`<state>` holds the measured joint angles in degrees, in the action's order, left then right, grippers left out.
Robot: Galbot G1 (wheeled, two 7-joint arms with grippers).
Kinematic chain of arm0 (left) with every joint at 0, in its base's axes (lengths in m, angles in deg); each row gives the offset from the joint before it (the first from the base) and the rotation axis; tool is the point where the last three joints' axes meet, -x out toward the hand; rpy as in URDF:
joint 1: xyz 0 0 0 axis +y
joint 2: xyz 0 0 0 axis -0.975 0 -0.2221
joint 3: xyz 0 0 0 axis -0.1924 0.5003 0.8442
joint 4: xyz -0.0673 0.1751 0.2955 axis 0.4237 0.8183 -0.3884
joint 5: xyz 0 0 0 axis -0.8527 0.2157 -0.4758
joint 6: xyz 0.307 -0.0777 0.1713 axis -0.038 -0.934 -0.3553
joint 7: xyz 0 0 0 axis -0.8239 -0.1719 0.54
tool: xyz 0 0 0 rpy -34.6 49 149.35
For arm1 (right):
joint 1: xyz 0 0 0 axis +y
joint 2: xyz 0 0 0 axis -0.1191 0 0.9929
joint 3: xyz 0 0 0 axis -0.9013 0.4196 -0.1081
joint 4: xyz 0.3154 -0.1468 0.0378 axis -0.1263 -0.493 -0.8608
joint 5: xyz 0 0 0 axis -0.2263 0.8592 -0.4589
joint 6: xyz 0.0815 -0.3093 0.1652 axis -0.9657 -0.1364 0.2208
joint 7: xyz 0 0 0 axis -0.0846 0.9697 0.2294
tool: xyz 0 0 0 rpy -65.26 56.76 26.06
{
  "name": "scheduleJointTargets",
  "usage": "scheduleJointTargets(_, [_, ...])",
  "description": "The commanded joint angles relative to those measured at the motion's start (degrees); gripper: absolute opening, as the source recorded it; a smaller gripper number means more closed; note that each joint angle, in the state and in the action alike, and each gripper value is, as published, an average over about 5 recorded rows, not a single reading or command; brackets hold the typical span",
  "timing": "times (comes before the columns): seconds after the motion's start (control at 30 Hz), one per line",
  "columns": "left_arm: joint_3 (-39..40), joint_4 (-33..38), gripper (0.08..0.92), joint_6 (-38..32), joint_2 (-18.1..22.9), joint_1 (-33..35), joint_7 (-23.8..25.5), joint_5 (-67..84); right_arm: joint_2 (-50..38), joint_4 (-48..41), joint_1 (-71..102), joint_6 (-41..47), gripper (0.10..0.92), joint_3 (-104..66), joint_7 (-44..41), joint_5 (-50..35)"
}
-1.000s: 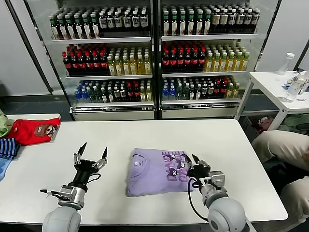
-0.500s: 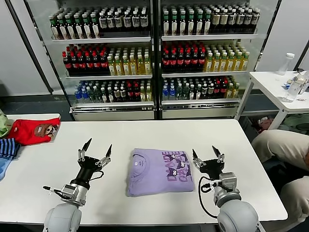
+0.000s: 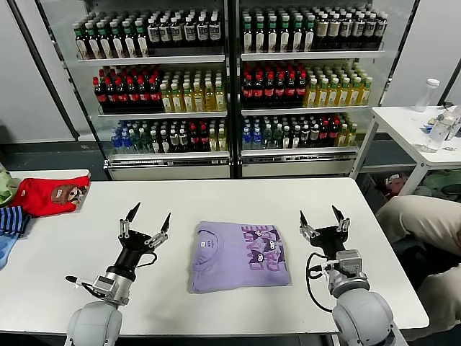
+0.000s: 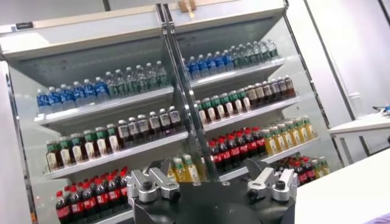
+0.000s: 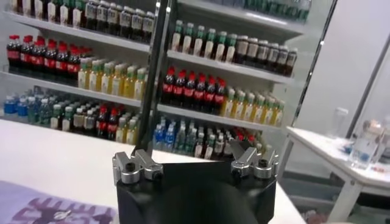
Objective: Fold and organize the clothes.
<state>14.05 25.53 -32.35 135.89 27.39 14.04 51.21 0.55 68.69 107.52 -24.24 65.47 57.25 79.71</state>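
Note:
The lavender t-shirt (image 3: 239, 255) lies folded into a rectangle at the middle of the white table (image 3: 216, 198), dark printed graphic and neck label facing up. My left gripper (image 3: 147, 218) is open, fingers pointing forward, raised to the left of the shirt and apart from it. My right gripper (image 3: 323, 218) is open, fingers pointing forward, raised to the right of the shirt and apart from it. A corner of the shirt's graphic shows in the right wrist view (image 5: 55, 213). Both grippers are empty.
A red garment with a cartoon face (image 3: 52, 194) and a blue striped garment (image 3: 10, 222) lie at the table's far left. Fridges full of bottles (image 3: 230, 79) stand behind the table. A small white table (image 3: 421, 133) and a seated person's legs (image 3: 425, 223) are at the right.
My right gripper has let go of the shirt's right edge, opened, and risen to the right. My left gripper has lifted slightly. The shirt lies still.

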Motion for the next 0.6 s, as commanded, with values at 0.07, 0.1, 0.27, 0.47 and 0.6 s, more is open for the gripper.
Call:
scheduleJointTargets(0.07, [0.7,-1.0,0.823,-1.2,0.3,-2.0,-0.1,0.3,0.8,-4.6,-3.2,-4.9,0.823,-2.0,-2.1,7.6])
scheduleJointTargets(0.1, [0.7,-1.3,0.823,-1.1,0.3,-2.4,-0.1,0.1,1.0,-5.4,-3.4,-5.7,0.823,-2.1,-2.4,8.4])
scheduleJointTargets(0.27, [0.7,-3.3,0.823,-0.1,0.2,-4.5,-0.6,-1.0,1.6,-8.1,-4.2,-8.4,0.823,-2.0,-3.8,10.7])
scheduleJointTargets(0.47, [1.5,-7.3,0.823,2.7,-0.4,-8.3,-5.1,-0.8,2.4,-10.8,-5.3,-9.5,0.823,-1.3,-4.3,11.7])
scheduleJointTargets(0.6, [2.1,-9.6,0.823,4.4,-0.9,-10.2,-7.2,-0.6,2.4,-11.5,-5.4,-9.7,0.823,-1.4,-4.3,11.8])
